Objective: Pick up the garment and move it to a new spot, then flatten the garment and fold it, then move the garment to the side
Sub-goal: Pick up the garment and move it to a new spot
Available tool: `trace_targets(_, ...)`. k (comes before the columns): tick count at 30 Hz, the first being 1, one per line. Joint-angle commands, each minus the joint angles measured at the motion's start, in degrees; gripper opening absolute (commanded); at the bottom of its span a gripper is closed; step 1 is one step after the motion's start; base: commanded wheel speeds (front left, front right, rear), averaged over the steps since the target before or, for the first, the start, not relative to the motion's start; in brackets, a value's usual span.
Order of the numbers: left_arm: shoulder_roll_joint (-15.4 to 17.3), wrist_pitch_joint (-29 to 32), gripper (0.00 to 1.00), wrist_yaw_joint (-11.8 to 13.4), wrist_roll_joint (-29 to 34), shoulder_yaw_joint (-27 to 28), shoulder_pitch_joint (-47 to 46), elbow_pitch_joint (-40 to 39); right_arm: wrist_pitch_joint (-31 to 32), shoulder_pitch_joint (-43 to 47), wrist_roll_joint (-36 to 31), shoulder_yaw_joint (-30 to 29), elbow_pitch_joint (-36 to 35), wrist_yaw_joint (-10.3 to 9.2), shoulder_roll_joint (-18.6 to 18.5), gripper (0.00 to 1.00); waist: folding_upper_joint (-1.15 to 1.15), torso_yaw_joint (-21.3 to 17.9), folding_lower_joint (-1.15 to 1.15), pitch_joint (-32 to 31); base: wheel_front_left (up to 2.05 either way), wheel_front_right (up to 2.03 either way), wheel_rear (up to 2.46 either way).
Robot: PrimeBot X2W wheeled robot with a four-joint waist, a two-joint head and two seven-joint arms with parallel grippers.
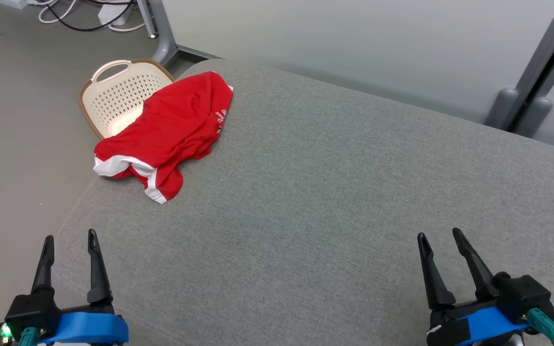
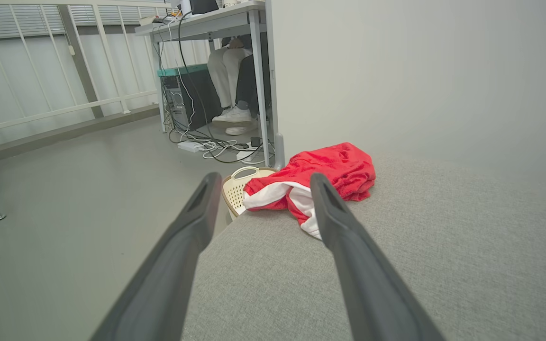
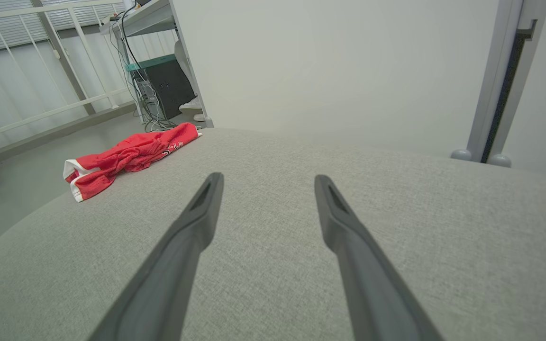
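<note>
1. Left gripper [image 1: 70, 234]: released, its 2 dark fingers [image 1: 96, 274] spread with nothing between them. It hovers over the near left corner of the grey cushion [image 1: 330, 192], one finger past the cushion's edge above the floor [image 1: 17, 120].
2. Right gripper [image 1: 438, 232]: also released and empty, over the near right part of the cushion, well apart from the left.
3. Surface: woven grey upholstery, wide, with rounded corners. It is bare between and ahead of both grippers.
4. Garment [image 1: 176, 125]: red with white trim, crumpled in 1 heap at the cushion's far left corner. It lies ahead of the left gripper and slightly toward the middle, well apart from it. From the right gripper it lies far off to the left.
5. The garment's left edge hangs past the cushion rim above a cream perforated basket [image 1: 113, 96] on the floor. Whether cloth and basket touch, cannot tell.
6. Room: pale partition wall [image 1: 354, 38] behind the cushion and a grey post [image 1: 541, 62] at far right. Cables [image 1: 80, 14] lie on the grey floor at upper left.
7. Left wrist view: a desk [image 2: 206, 21] with a seated person's legs [image 2: 228, 71] beneath it, and a white railing [image 2: 40, 61] beyond.
8. Writing: white lettering [image 1: 220, 120] near the garment's right edge, too folded to read.
</note>
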Motion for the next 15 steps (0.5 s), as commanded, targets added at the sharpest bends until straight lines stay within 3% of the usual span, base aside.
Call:
trace_targets(1,0.1,-0.3,1.0,0.2,0.2,0.2,-0.4,-0.1,-0.2,-0.7,0.1,-0.1,0.1,0.01,-0.6,1.0,0.0,-0.3,0.0,0.1,0.0,0.0,0.0)
trace_targets(8,1.4,-0.3,1.0,-0.5,-0.9,1.9,-4.6,0.7,-0.1,-2.6,-0.7,-0.2,-1.1,0.01,-2.8,1.0,0.0,-3.0,0.0,1.9,0.0,0.0,0.0)
trace_targets(15,4.8,-0.3,1.0,-0.7,-2.1,4.9,-16.1,6.2,1.3,-5.3,-1.8,-1.1,-4.6,0.01,-5.1,1.0,0.0,-8.0,0.0,7.1,0.0,0.0,0.0)
